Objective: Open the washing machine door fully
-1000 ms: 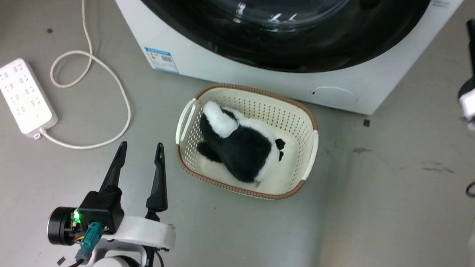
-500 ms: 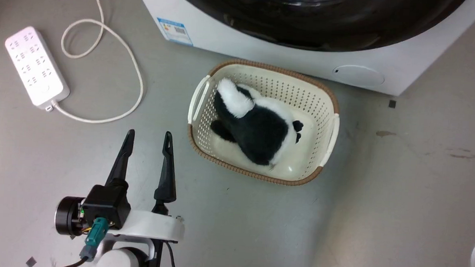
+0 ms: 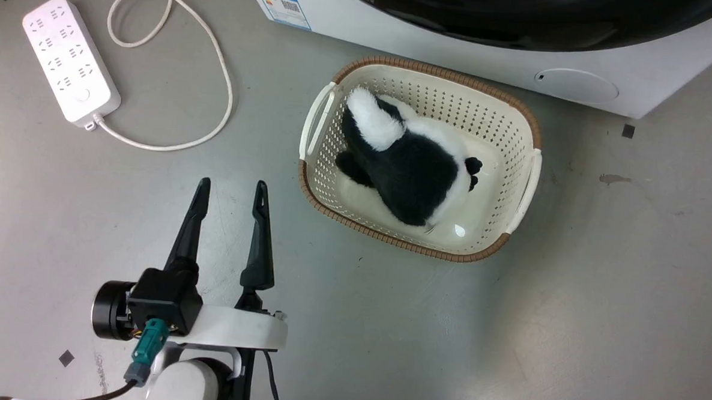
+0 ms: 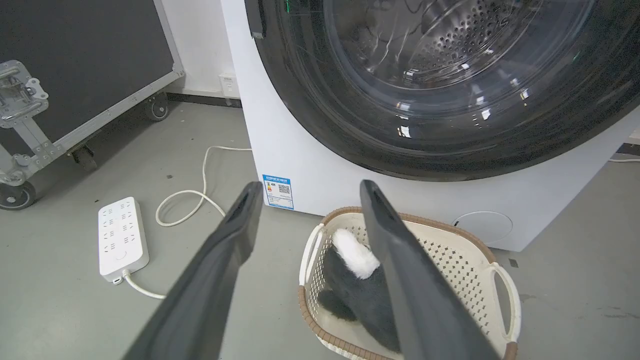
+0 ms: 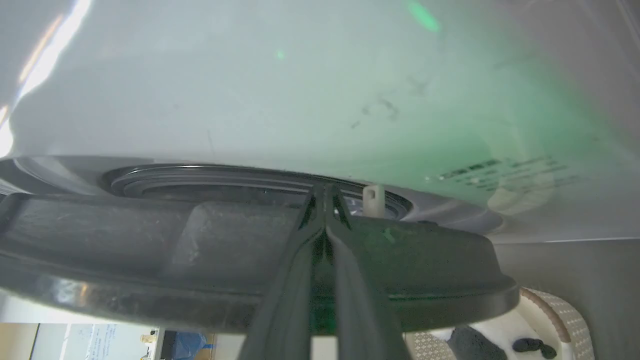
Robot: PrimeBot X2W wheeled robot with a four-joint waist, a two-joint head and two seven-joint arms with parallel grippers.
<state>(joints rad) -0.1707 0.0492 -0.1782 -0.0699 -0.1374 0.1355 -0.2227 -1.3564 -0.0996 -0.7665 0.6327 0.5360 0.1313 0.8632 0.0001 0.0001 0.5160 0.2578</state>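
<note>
Along the top edge of the head view runs the white machine (image 3: 459,48), its door (image 3: 520,21) showing as a glossy black arc. On the machine's front sit a blue label (image 3: 282,5) at the left and a round cap (image 3: 575,85) at the right.

Just in front of the machine, a cream basket (image 3: 425,68) with a brown rim stands on the grey floor (image 3: 567,323). A black-and-white plush (image 3: 414,172) lies inside it. To the left, well apart from the basket, lies a white power strip (image 3: 71,58) with its cord (image 3: 230,98) looping across the floor.

The left gripper (image 3: 232,185) hovers low at the left, beside the basket, fingers spread and holding nothing. Its wrist view looks up at the door's black rim and bulging glass, with the perforated drum visible behind the glass. A dark wheeled case (image 4: 75,60) stands at the far left.

The right gripper (image 5: 325,192) has its fingers pressed together, tips meeting. They lie across the door's dark edge, which is seen edge-on under the white front. The tips reach the far side of that edge, beside a small white peg (image 5: 372,199). A grey ring (image 5: 225,177) shows between the door edge and the front. Whether the fingers press on the door, I cannot tell.
</note>
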